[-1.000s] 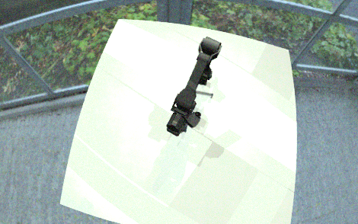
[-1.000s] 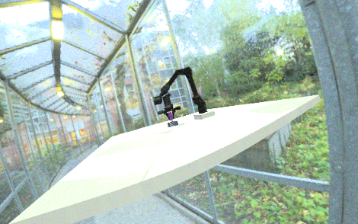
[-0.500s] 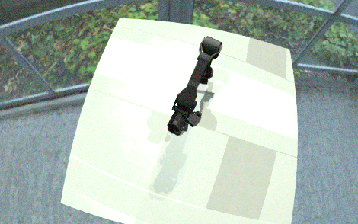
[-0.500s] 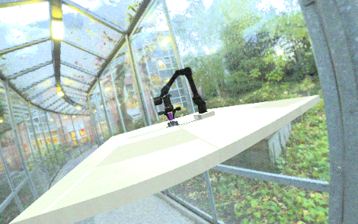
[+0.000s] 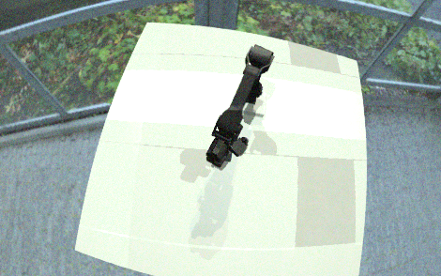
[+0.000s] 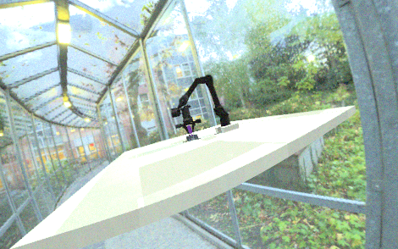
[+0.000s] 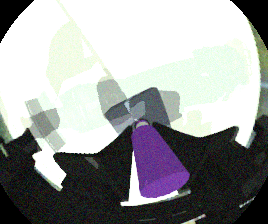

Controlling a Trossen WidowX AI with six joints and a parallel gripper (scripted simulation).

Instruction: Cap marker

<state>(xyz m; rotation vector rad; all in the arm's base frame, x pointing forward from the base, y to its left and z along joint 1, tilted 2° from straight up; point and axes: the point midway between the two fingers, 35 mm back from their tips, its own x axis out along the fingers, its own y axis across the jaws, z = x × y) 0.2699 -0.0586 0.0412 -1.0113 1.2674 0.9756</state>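
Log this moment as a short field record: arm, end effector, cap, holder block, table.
arm: reaches from its base at the table's far side, bent down over the middle of the table
end effector: shut on the purple cap, pointing downward
cap: between the fingers, directly above the holder block
holder block: dark, on the table below the end effector
marker: hidden by the cap and end effector; cannot tell whether the cap is fully seated
table: pale, with patches of light and shadow
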